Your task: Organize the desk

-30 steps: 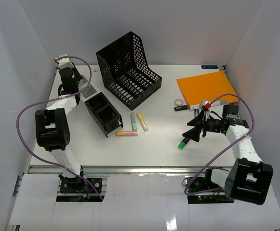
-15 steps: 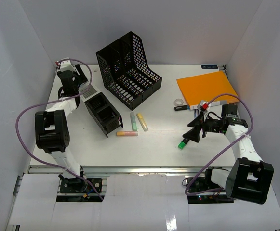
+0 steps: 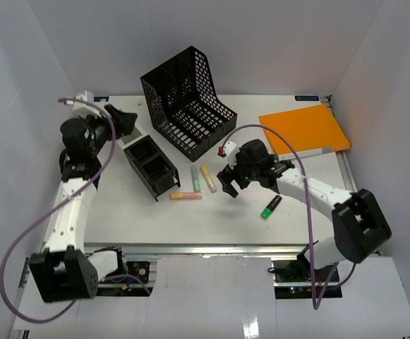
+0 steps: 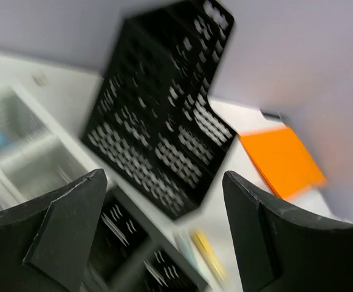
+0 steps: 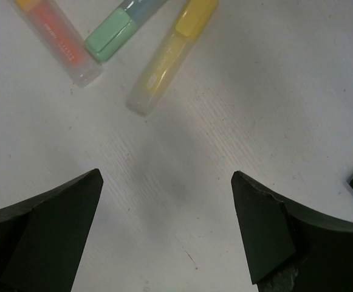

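The white desk (image 3: 212, 220) carries three highlighters near its middle: orange (image 3: 185, 195), green (image 3: 195, 179) and yellow (image 3: 208, 179). My right gripper (image 3: 227, 185) hovers open just right of them, holding nothing. In the right wrist view the orange (image 5: 58, 39), green (image 5: 115, 33) and yellow (image 5: 170, 52) highlighters lie ahead of my right gripper (image 5: 167, 175), over bare desk. A green-capped marker (image 3: 271, 206) lies nearer the front edge, to the right. My left gripper (image 3: 123, 118) is raised and open at the back left; the blurred left wrist view shows the left gripper (image 4: 164, 175) empty.
A tall black mesh file rack (image 3: 188, 102) stands at the back centre, a low black two-compartment organizer (image 3: 150, 166) to its left front. An orange folder (image 3: 303, 129) lies at the back right. The file rack (image 4: 164, 121) and folder (image 4: 282, 158) also show from the left wrist.
My right arm has swung left, away from the green marker to beside the highlighters. My left arm has lifted off the back-left corner, and its jaws have opened wide.
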Available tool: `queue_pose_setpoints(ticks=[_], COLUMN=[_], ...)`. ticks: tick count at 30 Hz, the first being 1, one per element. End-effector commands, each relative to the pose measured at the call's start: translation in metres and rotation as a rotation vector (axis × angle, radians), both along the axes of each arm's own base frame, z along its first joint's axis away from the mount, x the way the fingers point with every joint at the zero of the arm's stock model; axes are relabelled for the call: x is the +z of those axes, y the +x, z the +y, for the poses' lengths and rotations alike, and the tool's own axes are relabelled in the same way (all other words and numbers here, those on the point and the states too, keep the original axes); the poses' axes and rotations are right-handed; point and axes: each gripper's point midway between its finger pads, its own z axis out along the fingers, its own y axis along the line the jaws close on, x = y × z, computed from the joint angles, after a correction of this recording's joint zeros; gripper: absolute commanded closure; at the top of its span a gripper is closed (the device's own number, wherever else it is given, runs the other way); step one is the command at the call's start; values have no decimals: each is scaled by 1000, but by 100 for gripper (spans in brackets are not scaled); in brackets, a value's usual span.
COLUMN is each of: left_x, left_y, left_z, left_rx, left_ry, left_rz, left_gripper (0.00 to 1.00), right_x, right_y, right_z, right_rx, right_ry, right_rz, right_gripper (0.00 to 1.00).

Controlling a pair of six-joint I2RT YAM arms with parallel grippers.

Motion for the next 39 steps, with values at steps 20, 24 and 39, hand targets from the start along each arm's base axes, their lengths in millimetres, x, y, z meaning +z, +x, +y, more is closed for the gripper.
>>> queue_pose_setpoints(ticks=[20,24,39], left_x=[-101,-105,-107], left_y=[-140,-139,-138], left_z=[-79,-87,-140], left_rx=[-251,-247,-275], left_ry=[-607,-618,-587], left_rz=[422,451,520], left_gripper=[14,18,24], right_x=[-67,-75,-47], right_y=[56,53,44], right_z=[72,66,33], right_rx=[-271,-274,-188], right_ry=[-115,-136,-35], right_rz=[49,58,105], right_gripper=[30,43,87])
